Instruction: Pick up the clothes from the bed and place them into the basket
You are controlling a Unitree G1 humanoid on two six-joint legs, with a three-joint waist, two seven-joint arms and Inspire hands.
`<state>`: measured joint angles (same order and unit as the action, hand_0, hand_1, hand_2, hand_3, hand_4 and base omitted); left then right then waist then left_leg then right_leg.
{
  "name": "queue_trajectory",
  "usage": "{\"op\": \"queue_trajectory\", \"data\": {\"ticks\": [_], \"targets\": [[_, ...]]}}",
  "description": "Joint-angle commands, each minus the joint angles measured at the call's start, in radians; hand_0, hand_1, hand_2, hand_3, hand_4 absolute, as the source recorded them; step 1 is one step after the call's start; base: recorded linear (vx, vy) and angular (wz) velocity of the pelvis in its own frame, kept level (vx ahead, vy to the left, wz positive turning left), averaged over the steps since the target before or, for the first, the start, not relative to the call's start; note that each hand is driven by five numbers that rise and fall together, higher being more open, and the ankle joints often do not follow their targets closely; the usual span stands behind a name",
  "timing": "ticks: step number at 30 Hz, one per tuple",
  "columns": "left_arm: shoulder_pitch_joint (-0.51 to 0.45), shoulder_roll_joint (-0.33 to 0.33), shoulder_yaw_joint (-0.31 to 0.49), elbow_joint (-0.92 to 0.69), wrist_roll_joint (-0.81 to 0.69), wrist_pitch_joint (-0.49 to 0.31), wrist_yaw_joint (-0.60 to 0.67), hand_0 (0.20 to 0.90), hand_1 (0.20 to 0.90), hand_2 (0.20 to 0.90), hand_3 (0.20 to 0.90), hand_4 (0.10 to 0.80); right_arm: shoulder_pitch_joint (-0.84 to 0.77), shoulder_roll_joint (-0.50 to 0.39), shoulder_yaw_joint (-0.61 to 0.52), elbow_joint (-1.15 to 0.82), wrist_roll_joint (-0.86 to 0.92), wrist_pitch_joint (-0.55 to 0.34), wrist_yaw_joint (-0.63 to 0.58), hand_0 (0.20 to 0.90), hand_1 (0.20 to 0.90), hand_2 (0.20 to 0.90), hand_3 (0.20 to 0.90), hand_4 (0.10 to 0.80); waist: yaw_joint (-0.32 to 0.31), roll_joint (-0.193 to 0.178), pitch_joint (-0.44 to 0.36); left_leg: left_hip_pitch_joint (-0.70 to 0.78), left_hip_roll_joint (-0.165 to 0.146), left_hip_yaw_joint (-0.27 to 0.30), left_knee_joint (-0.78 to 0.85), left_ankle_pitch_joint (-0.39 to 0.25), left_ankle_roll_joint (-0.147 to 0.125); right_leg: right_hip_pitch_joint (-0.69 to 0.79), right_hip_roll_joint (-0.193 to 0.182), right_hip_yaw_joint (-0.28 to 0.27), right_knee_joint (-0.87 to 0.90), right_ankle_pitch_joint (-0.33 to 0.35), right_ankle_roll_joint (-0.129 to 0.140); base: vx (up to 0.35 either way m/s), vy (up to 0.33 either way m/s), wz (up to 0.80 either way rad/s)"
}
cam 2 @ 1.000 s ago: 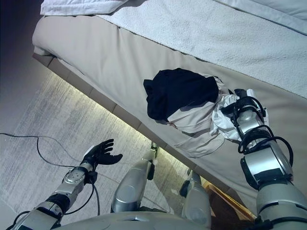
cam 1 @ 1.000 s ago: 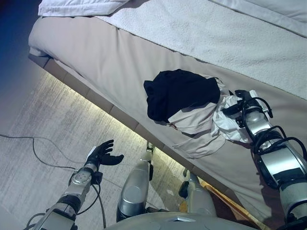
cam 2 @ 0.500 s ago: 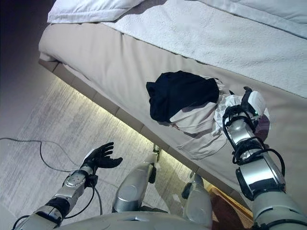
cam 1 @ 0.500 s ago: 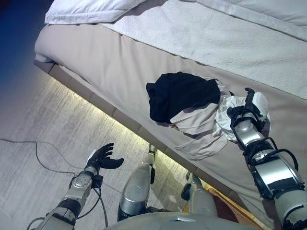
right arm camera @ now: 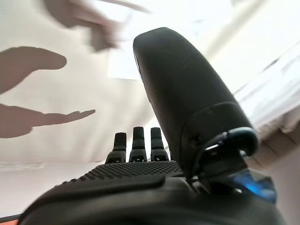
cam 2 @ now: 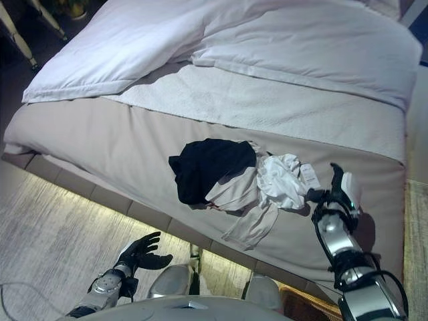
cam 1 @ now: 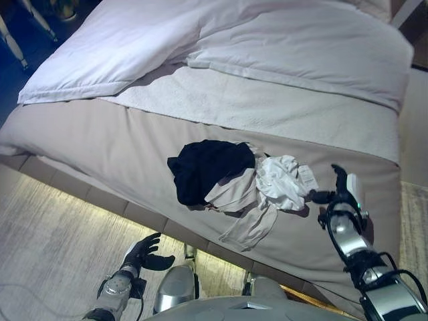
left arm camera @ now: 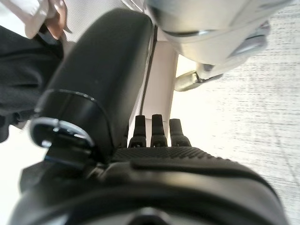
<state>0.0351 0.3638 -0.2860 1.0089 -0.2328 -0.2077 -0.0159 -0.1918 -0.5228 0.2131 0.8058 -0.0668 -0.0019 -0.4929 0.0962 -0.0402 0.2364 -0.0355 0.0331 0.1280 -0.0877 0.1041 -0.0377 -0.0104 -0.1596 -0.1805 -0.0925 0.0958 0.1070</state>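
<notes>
Pale bedding filled most of the room from where I stood: a bed [cam 1: 134, 144] with a tan cover across its foot, a white textured blanket [cam 1: 267, 110] above that, and a white duvet [cam 1: 281, 40] bunched toward the head at about 12 o'clock. Grey carpet [cam 1: 47, 234] ran along the lit bed base.

Near the bed's front edge lay the clothes [cam 1: 234, 184], all in one heap: a black garment [cam 1: 207, 167], a grey one spilling off it toward 6 o'clock, and a crumpled white piece [cam 1: 284, 184] on the side at 3 o'clock.

At 3 o'clock from the heap was the right hand [cam 2: 336, 192], spread, fingers up and thumb reaching toward the white piece; it looked just beside the cloth, gripping nothing, though I could not tell whether a fingertip touched. The left hand [cam 1: 142, 251] hung low over the carpet at 7 o'clock, fingers relaxed and empty.

Only part of the basket showed in any view, so I could say nothing of what it held.

My worry was that a grasp from that side would catch only the white piece and leave the black and grey behind, or drag the heap so the grey garment slid off the edge onto the carpet.
</notes>
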Motion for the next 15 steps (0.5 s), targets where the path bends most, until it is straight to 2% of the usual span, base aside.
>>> {"op": "queue_trajectory", "data": {"ticks": [1, 8, 14, 15], "targets": [[0.017, 0.005, 0.009, 0.051, 0.032, -0.015, 0.002, 0.900, 0.900, 0.900, 0.900, 0.800, -0.038, -0.038, 0.033, -0.062, -0.038, -0.076, 0.034, 0.900, 0.900, 0.900, 0.900, 0.800, 0.019, 0.045, -0.033, -0.052, 0.042, -0.057, 0.093, -0.070, -0.013, 0.006, -0.006, -0.043, 0.097, -0.058, -0.010, -0.008, -0.014, -0.08], [-0.048, 0.016, -0.031, 0.071, 0.008, -0.022, 0.007, 0.900, 0.900, 0.900, 0.900, 0.800, -0.143, -0.020, 0.107, 0.034, 0.002, -0.129, 0.060, 0.900, 0.900, 0.900, 0.900, 0.800, 0.037, 0.069, 0.024, -0.110, 0.031, -0.085, 0.129, -0.068, -0.012, -0.038, -0.014, -0.055, 0.123, -0.065, -0.020, -0.072, -0.018, 0.01], [-0.129, 0.017, -0.082, 0.092, -0.037, -0.043, 0.004, 0.900, 0.900, 0.900, 0.900, 0.800, -0.338, -0.035, 0.130, 0.150, 0.039, -0.117, -0.025, 0.900, 0.900, 0.900, 0.900, 0.800, 0.049, 0.106, 0.089, -0.192, 0.016, -0.113, 0.164, -0.060, -0.013, -0.111, -0.025, -0.068, 0.156, -0.067, -0.029, -0.141, -0.014, 0.13], [-0.162, 0.021, -0.103, 0.091, -0.048, -0.055, -0.002, 0.900, 0.900, 0.900, 0.900, 0.800, -0.421, -0.056, 0.140, 0.195, 0.039, -0.100, -0.055, 0.900, 0.900, 0.900, 0.900, 0.800, 0.055, 0.121, 0.118, -0.242, 0.009, -0.123, 0.188, -0.054, -0.012, -0.160, -0.031, -0.070, 0.181, -0.066, -0.031, -0.226, -0.029, 0.08]]}}
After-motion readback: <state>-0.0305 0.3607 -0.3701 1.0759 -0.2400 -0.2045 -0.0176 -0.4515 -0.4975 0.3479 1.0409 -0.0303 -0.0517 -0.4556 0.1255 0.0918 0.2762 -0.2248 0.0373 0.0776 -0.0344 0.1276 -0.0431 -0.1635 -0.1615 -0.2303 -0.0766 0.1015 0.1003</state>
